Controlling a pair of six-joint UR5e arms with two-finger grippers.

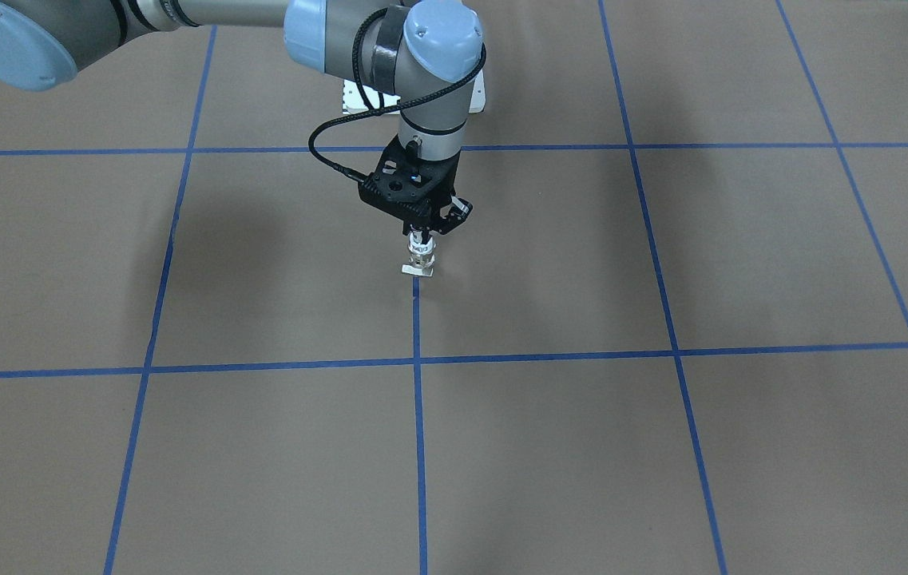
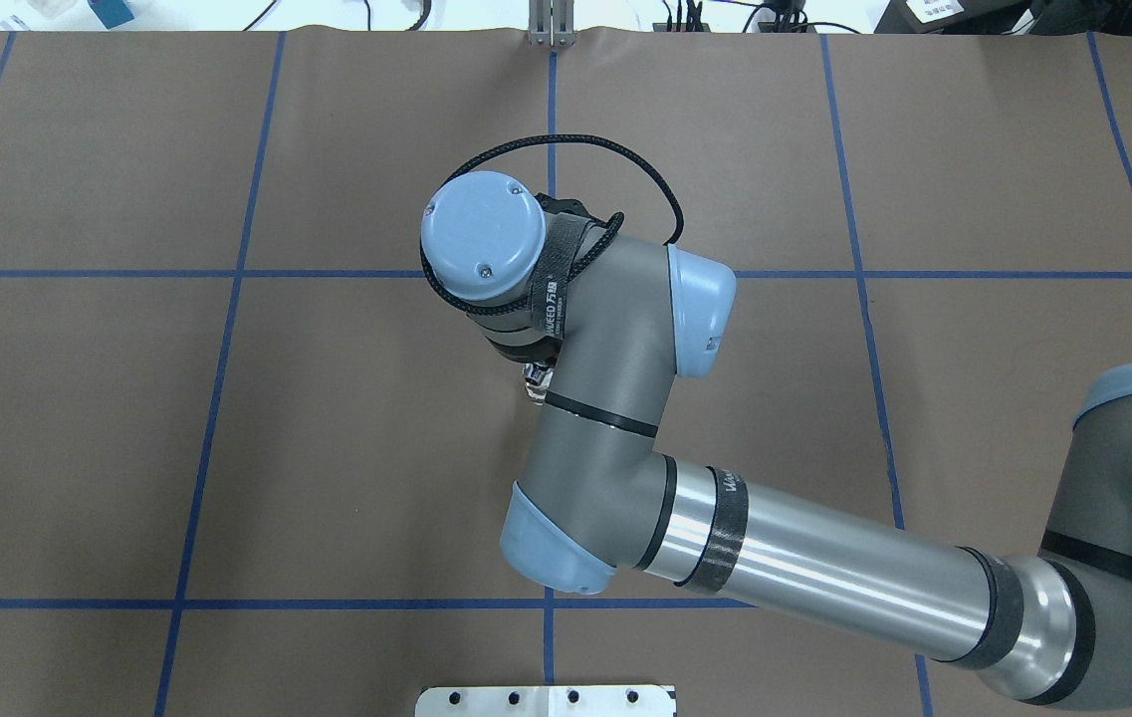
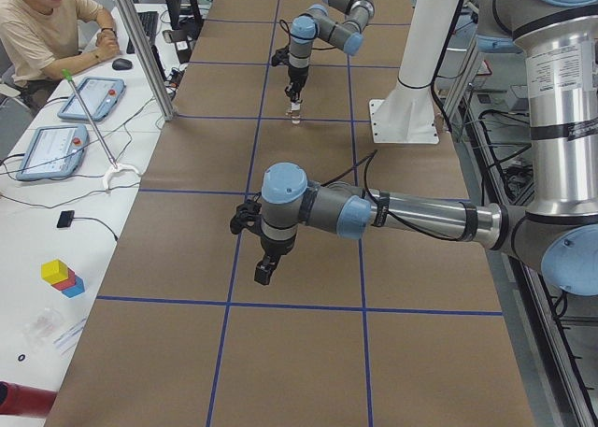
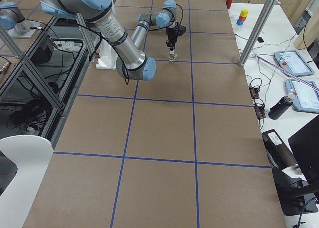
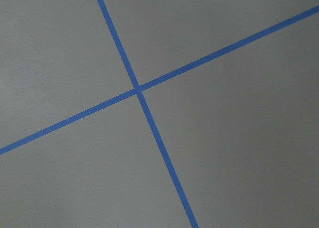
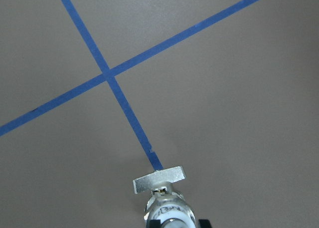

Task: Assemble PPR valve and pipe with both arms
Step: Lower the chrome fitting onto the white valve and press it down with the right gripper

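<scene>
Cannot read the black marks on the small white-and-silver valve with a flat T-handle (image 6: 167,208), nor the white print on the black strap (image 2: 556,282) round the wrist of the grey tubular right arm (image 2: 824,558). Stands upright over the brown paper-covered table (image 1: 581,263), long axis vertical, handle end down at the tip of a blue tape line (image 1: 418,319), upper end clamped between the jaws of the black right gripper (image 1: 421,236); contact with the paper unclear. Hides mostly under the arm from overhead; cannot tell the jaw state of the black left gripper (image 3: 265,274), well apart, seen only from the side.
</scene>
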